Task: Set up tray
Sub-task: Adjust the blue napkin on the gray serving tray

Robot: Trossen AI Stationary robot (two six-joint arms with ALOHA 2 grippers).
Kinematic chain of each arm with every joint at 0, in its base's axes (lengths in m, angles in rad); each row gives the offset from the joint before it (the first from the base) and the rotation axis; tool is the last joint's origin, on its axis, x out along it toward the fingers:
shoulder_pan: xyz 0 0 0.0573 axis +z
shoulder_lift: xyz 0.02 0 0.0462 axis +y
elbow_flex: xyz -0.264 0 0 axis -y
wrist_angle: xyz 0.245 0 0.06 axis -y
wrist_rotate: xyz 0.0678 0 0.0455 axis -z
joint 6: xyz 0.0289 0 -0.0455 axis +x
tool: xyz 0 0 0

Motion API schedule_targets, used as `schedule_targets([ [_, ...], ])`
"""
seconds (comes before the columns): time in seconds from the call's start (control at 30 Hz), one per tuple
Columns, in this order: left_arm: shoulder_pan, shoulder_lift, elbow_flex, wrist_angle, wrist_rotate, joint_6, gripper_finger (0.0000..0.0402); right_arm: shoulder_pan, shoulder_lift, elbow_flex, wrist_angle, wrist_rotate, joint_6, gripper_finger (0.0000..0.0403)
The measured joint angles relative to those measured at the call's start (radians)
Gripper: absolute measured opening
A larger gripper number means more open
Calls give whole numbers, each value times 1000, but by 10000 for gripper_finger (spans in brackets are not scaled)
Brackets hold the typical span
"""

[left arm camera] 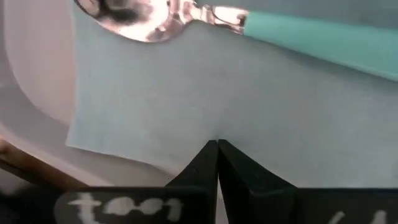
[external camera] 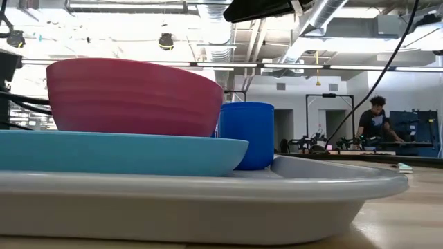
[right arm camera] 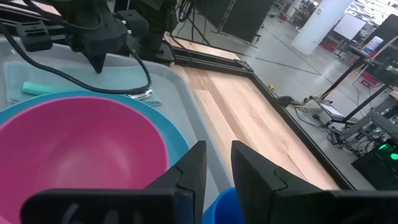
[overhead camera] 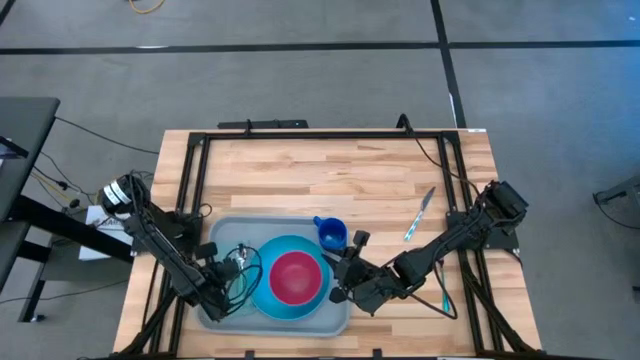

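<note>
The light grey-blue tray point(overhead camera: 240, 228) lies at the table's near edge and also shows in the low view point(external camera: 311, 181). On it sit a bright blue plate point(overhead camera: 262, 292) carrying a pink bowl point(overhead camera: 297, 277), a blue cup point(overhead camera: 332, 235), and a teal napkin point(left arm camera: 186, 93). A spoon point(left arm camera: 143, 15) with a teal handle lies on the napkin. My left gripper point(left arm camera: 217, 144) is shut and points down at the napkin on the tray's left part. My right gripper point(right arm camera: 217, 163) is open and empty, hovering over the tray's right part between bowl and cup. My left gripper comes from above with its shut fingertips point(right arm camera: 99, 67) at the napkin's surface point(left arm camera: 217, 134), a little in from one edge and clear of the spoon. Whether the tips touch the cloth, I cannot tell.
A knife point(overhead camera: 420, 213) lies on the bare wood to the right of the tray. A thin teal thing point(overhead camera: 443, 298) lies under the right arm's cables. A black frame point(overhead camera: 300, 135) borders the table. The far half of the table is bare wood. A person stands far off in the room point(external camera: 374, 117).
</note>
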Motion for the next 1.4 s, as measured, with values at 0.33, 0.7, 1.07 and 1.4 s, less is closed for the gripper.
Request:
schedule_targets([
  [0.33, 79, -1, 0, -40, -62, 73, 0, 2, 0, 0, 0, -3, -1, 68],
  [0.7, 108, -1, 0, -51, -118, 61, 0, 3, 0, 0, 0, -3, -2, 68],
  [1.07, 99, -3, -99, -10, -130, -65, 0, 3, 0, 0, 0, -3, -2, 68],
  [1.4, 142, -3, -117, -3, -184, -33, 0, 2, 0, 0, 0, -3, -2, 68],
])
